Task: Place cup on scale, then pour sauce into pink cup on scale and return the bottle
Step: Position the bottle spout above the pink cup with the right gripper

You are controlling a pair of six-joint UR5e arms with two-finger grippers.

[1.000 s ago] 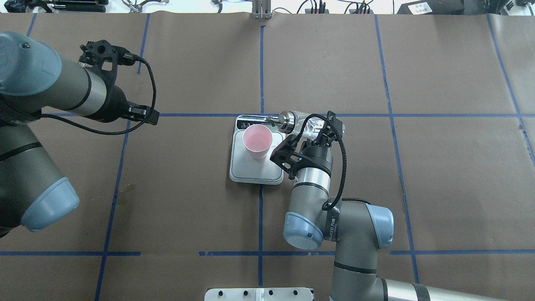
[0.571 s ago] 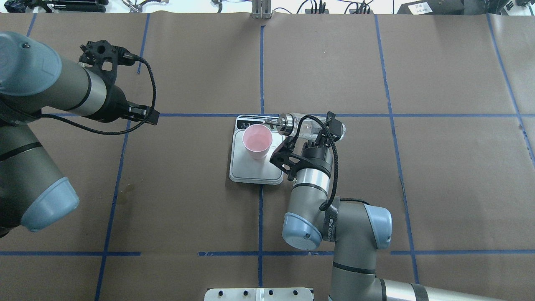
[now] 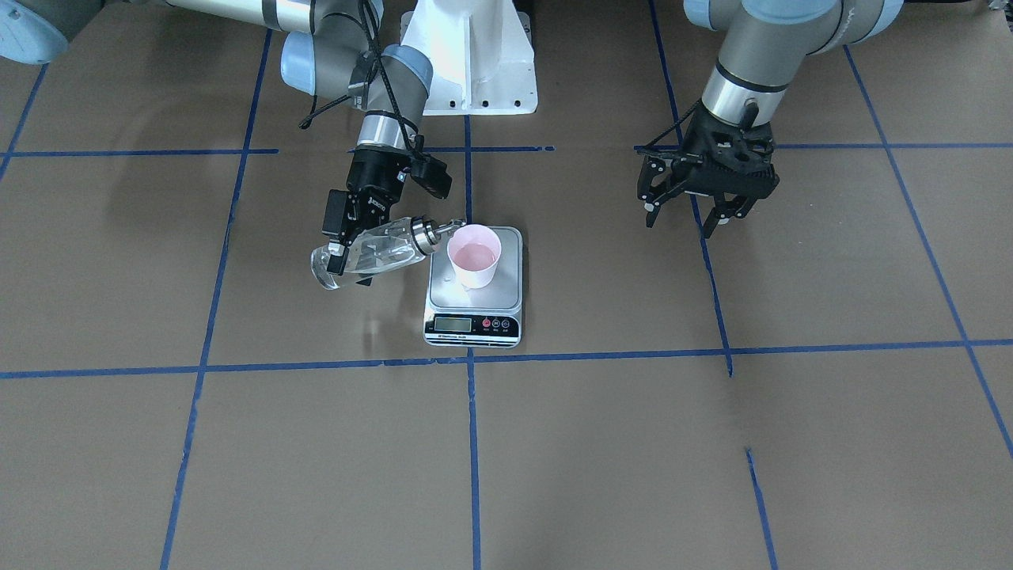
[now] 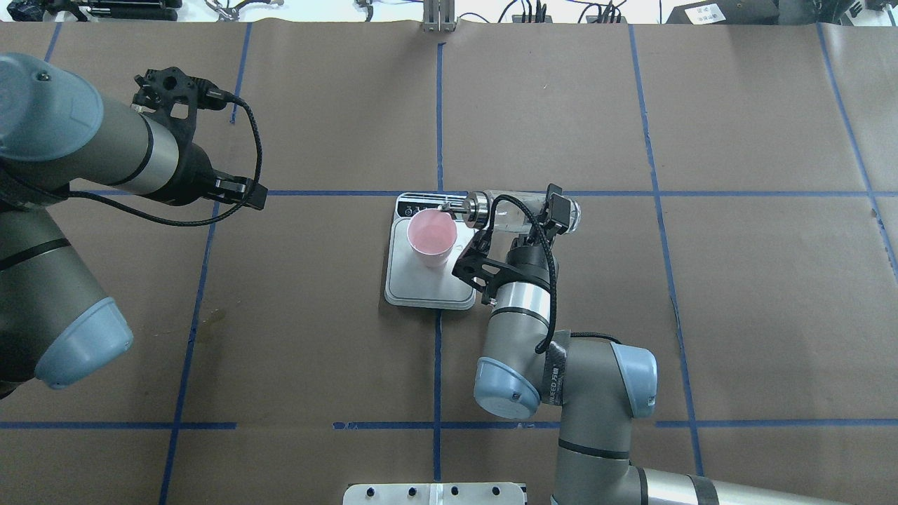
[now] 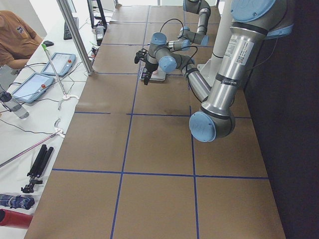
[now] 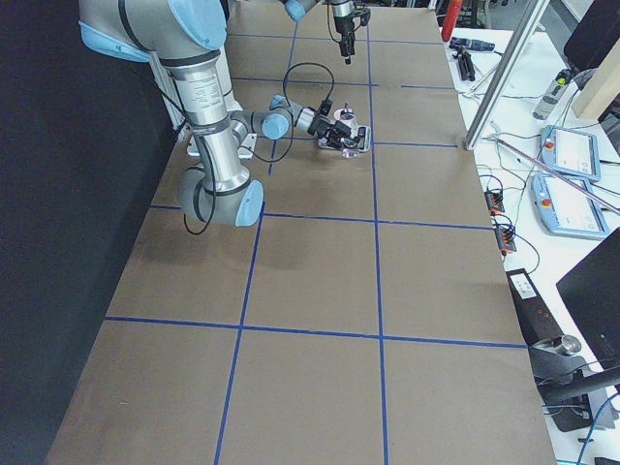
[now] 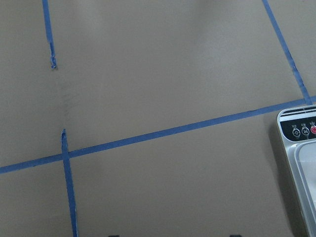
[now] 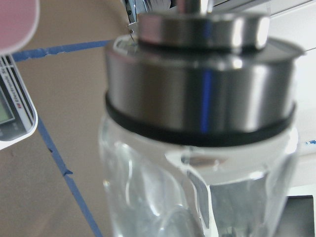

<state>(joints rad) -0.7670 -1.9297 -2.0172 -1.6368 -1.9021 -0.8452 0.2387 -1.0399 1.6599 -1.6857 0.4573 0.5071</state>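
Clear glossy glass bottle [image 3: 366, 255], polished metal collar; brushed steel scale [image 3: 506, 285]; matt paper cup [image 3: 473, 258].

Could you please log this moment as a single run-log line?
phase: pour | right hand: shut on glass bottle, tilted, spout at pink cup rim | pink cup: upright on scale | left hand: open, empty

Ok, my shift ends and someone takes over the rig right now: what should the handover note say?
Right gripper: shut on the bottle, tipped almost level, spout at the rim of the cup.
Left gripper: open, empty, off to the side.
Cup stands on the scale.
Done: cup placed, bottle lifted. Whether anything flows cannot be told.
Left: finish the pour, return the bottle.
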